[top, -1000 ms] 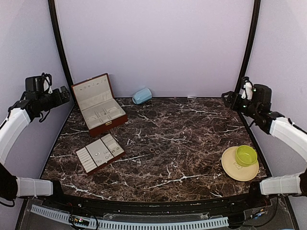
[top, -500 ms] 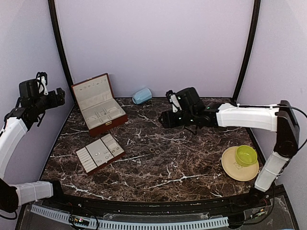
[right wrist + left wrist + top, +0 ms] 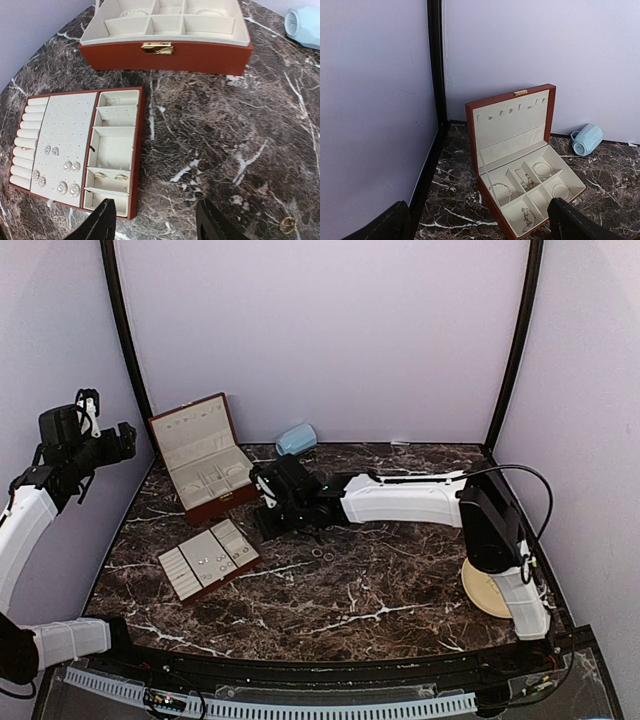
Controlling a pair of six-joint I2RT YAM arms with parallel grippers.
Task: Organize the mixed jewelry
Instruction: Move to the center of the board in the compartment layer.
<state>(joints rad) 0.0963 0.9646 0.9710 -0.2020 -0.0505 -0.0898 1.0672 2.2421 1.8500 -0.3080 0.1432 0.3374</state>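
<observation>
Right wrist view: right pincer (image 3: 155, 220) open above desk (image 3: 240, 125), just right of tray (image 3: 135, 155). Loose ring (image 3: 287, 224) further right on bare marble: light, rigid, slippery; best pinched across its band. Tray holds stud earrings (image 3: 55, 172), gold pieces. Box (image 3: 520, 175) beyond tray holds bracelets. Left pincer (image 3: 480, 225) open, empty.

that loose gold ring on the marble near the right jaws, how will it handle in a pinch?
The gold ring lies flat on the polished marble table, so it will probably skate when nudged. It looks thin and tiny, likely very light and stiff. Tipped on edge, it may roll.
</observation>
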